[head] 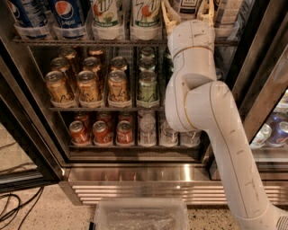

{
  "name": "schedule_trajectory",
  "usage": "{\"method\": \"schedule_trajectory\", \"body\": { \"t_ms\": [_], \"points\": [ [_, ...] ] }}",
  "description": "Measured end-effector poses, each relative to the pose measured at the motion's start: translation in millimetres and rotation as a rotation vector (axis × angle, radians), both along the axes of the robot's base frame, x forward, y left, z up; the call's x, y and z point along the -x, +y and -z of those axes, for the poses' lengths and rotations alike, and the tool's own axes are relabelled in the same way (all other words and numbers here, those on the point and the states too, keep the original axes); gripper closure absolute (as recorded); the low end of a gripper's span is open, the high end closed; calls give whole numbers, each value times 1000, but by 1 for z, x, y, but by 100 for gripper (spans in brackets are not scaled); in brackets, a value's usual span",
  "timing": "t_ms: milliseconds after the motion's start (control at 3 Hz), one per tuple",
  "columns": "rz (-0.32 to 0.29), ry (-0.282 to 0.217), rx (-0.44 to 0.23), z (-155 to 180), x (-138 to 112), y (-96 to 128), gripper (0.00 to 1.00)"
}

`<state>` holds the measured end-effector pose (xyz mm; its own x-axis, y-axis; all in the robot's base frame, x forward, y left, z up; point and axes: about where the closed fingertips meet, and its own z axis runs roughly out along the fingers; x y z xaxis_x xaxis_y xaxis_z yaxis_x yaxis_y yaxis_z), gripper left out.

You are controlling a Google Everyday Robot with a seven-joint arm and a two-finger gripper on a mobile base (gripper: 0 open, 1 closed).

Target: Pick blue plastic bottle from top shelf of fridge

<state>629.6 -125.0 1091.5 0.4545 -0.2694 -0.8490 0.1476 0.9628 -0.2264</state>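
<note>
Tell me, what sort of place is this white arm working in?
Probably a shop or canteen corner: a tall glass-door drinks fridge with wire racks, rows of gold drink cans, and blue-labelled Pepsi bottles on the top wire shelf. The arm's beige gripper is up at that shelf, at a white-and-dark-labelled bottle.
</note>
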Motion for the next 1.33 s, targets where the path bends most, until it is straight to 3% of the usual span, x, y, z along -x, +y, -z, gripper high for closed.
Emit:
{"method": "schedule_trajectory", "body": {
  "t_ms": [333, 1000, 1333],
  "points": [
    [6, 14, 0, -5, -12, 1, 37],
    [1, 19, 1, -7, -22, 3, 80],
    [-26, -4, -5, -5, -14, 5, 100]
  ]
}}
